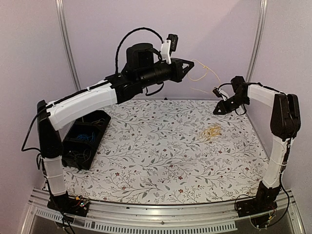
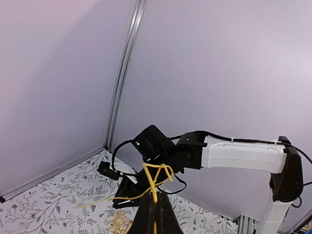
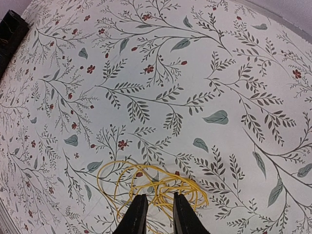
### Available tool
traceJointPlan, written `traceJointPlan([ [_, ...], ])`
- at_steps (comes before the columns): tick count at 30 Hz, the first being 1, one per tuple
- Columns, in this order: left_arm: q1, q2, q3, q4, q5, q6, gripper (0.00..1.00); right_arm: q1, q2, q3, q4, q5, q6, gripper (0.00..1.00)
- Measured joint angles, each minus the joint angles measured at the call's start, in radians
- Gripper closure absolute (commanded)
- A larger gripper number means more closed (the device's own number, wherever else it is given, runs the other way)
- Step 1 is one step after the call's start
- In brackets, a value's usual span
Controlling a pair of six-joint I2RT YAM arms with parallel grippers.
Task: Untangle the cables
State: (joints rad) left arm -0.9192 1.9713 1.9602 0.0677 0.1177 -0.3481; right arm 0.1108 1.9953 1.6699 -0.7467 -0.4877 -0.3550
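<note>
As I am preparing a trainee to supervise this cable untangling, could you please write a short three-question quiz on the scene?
1. True or false: the left hand is shut on a yellow cable and holds it up in the air.
2. Where does the loose yellow coil lie?
A. in a black bin
B. on the floral table, below the right hand
C. draped over the left arm
3. Fill in: the wires inside the black bin are ____ in colour.

Key: 1 true; 2 B; 3 blue.
</note>
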Motion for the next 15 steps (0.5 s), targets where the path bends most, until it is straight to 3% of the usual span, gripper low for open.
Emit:
traceJointPlan([
  [7,0.119,-0.066,0.018,-0.177,-0.109,-0.034,1.0,-0.003,-0.008,-0.06,0.019,0.007,0.002,0.75],
  [15,0.31,-0.128,-0.081,-0.322,-0.16,-0.062,1.0,0.0,-0.085,-0.158,0.015,-0.048,-0.001,0.73],
])
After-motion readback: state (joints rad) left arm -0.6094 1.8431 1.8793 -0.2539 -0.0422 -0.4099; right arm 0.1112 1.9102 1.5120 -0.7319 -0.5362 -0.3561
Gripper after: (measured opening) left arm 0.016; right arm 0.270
